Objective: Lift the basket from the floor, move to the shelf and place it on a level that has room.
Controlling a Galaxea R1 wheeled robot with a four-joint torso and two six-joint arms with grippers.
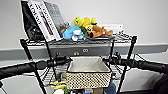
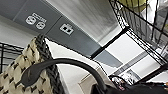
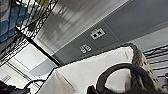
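Between the left gripper [image 1: 65,60] and the right gripper [image 1: 109,60], both closed on its handles, the small beige woven basket with off-white cloth lining [image 1: 88,72] is seen lifted to the tall black wire rack's [image 1: 128,53] second tier [image 1: 50,76], its release apparently left.

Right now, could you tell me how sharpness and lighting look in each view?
Head view: soft throughout, the book titles unreadable, the wall evenly lit. Left wrist view: the basket weave blurred close up. Right wrist view: striped shadows from the shelf fall on the wall.
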